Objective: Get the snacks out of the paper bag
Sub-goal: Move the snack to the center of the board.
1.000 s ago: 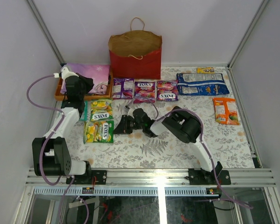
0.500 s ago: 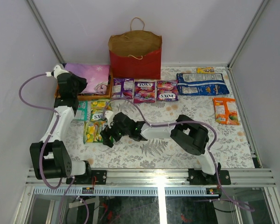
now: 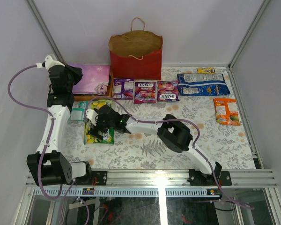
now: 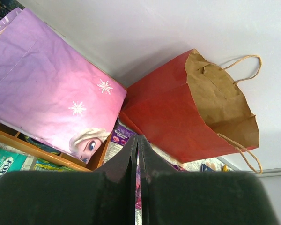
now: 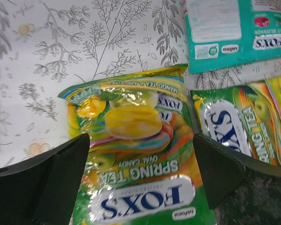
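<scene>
The red paper bag (image 3: 135,56) stands upright and open at the back; the left wrist view shows its brown inside (image 4: 220,98). Snacks lie in front of it on the table: three purple Fox's bags (image 3: 145,91), a blue-white bag (image 3: 202,84), a small yellow bar (image 3: 206,70), an orange packet (image 3: 226,111), a teal packet (image 3: 78,111) and two green-yellow Fox's bags (image 3: 105,136). My right gripper (image 3: 96,127) hangs open over the nearer green bag (image 5: 136,159), one finger on each side of it. The left gripper (image 3: 77,73) is raised and shut (image 4: 139,154) on nothing.
An orange tray (image 3: 61,97) with a flat purple patterned item (image 4: 47,98) sits at the back left under my left arm. White walls close in the table on three sides. The second green bag (image 5: 239,126) and teal packet (image 5: 234,33) lie beside the right gripper.
My right arm swung left from the table's middle to the nearer green Fox's bag and its jaws opened wide. The left arm rose and drew back toward the left wall.
</scene>
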### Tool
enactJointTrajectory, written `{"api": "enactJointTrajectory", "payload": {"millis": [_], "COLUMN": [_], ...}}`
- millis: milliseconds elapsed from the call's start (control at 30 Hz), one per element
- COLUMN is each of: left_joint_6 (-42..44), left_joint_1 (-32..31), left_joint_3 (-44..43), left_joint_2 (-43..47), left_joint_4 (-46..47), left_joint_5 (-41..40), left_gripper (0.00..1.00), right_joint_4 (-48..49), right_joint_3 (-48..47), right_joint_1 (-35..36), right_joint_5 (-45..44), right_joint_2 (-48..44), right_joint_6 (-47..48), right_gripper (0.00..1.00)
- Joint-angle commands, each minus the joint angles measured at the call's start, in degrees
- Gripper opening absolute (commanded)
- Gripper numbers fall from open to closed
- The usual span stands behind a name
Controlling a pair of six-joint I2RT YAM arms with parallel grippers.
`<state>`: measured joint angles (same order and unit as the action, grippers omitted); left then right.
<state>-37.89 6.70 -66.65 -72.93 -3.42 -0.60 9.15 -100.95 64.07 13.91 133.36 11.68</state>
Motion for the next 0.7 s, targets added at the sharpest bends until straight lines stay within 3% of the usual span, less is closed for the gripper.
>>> {"api": "enactJointTrajectory", "payload": {"millis": [0, 133, 200, 500, 600, 667], "left_joint_6": [1.2, 1.7, 1.7, 1.5, 1.7, 1.5], "left_joint_1": [0.5, 0.5, 0.5, 0.6, 0.5, 0.6], "left_joint_3": [-1.1, -0.6, -0.4, -0.1, -0.2, -0.3], "left_joint_2": [1.5, 2.0, 1.8, 1.7, 1.9, 2.0], "left_joint_4": [-1.7, -1.8, -1.6, -0.6, -0.8, -0.7], "left_joint_5": [-0.4, 0.1, 0.3, 1.8, 2.0, 2.2], "left_gripper": [0.01, 0.02, 0.02, 0.02, 0.02, 0.02], "right_joint_4": [-9.9, -17.2, -17.3, -7.1, -5.6, -5.3], "right_joint_3": [-11.0, -18.0, -15.9, 10.2, 19.2, 23.7], "right_joint_1": [-0.1, -0.1, -0.1, -0.2, -0.1, -0.4], "right_joint_5": [4.3, 3.3, 2.2, 1.4, -4.7, -13.3], "right_joint_2": [6.7, 11.8, 10.9, -3.2, -8.3, -11.4], "right_joint_6": [8.5, 8.6, 7.7, -6.3, -11.2, -15.8], "right_gripper": [1.00, 0.98, 0.95, 0.92, 0.93, 0.95]}}
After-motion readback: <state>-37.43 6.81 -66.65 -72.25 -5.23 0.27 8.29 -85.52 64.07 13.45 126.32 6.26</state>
